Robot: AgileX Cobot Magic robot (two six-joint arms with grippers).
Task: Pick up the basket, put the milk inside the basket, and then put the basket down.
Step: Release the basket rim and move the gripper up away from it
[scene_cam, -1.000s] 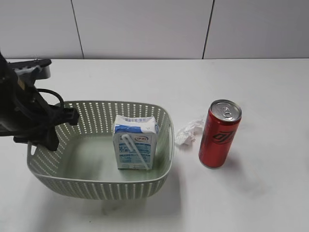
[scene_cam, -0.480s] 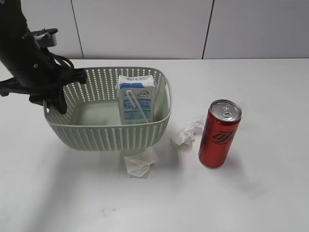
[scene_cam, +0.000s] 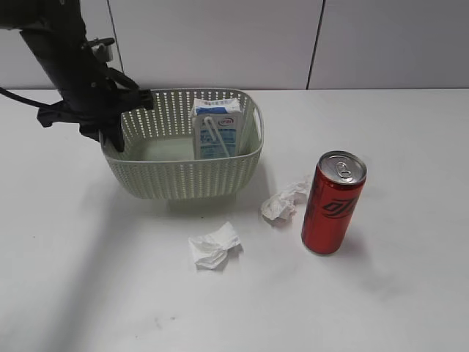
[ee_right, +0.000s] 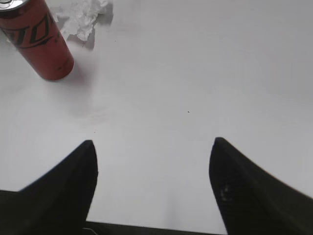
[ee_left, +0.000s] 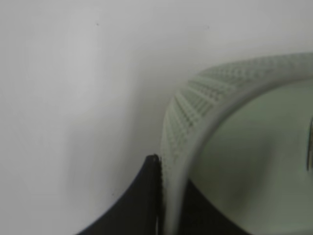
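Sage-green perforated plastic basket [scene_cam: 187, 158] has moved farther back, left gripper [scene_cam: 110, 125] clamped on its rim beside the white-blue milk carton [scene_cam: 217, 132]; right gripper [ee_right: 154, 188] spread wide.

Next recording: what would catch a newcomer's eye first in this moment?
The sage-green basket at left of centre, gripped by its left rim in the left pincer, with the milk carton standing upright inside it. To the right stands a red can on the white table, with two crumpled paper scraps: one beside the can, one in front of the basket.
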